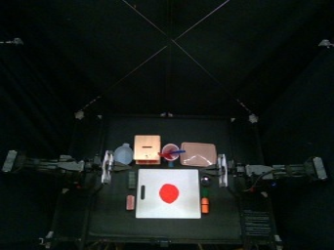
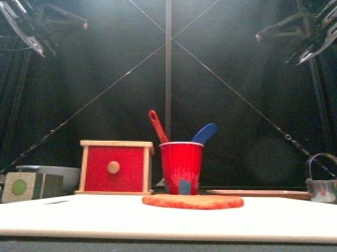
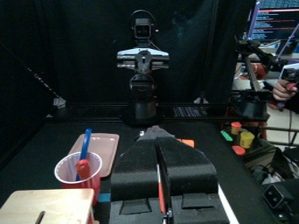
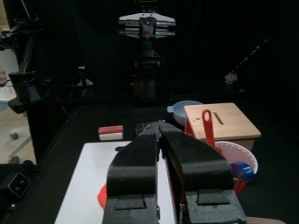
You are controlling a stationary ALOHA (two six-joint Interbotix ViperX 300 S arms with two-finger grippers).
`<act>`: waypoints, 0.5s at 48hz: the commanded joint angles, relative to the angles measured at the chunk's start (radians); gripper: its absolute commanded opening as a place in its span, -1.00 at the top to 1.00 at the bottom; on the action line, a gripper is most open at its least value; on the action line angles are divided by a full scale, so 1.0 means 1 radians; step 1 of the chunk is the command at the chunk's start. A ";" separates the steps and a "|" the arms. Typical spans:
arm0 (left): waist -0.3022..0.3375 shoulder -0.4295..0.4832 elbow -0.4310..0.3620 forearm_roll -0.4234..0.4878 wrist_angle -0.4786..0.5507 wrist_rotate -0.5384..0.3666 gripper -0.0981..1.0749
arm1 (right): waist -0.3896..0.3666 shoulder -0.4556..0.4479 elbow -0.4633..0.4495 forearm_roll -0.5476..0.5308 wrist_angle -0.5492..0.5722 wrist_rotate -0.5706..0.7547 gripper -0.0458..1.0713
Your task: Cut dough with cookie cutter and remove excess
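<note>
left hand (image 3: 162,171) and right hand (image 4: 170,157) both closed, holding nothing, left parked at left bench edge, right moving at right bench edge. dough (image 1: 170,192) uncut, flat at the board's (image 1: 146,208) middle. risk: soft dough may stick and tear when lifted.

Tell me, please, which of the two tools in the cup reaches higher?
The red tool; its tip tops the blue tool beside it in the cup.
</note>
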 commanded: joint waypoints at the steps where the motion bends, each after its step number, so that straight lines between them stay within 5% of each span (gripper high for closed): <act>1: -0.003 0.020 0.000 -0.015 -0.052 -0.005 0.97 | -0.020 0.044 -0.008 0.012 0.015 0.009 0.88; 8: -0.003 0.023 0.020 -0.017 -0.055 -0.003 0.88 | -0.041 0.130 -0.021 0.075 0.206 0.057 0.80; 24: -0.006 0.034 0.072 -0.066 -0.044 -0.003 0.86 | -0.092 0.275 -0.190 0.107 0.943 0.147 0.67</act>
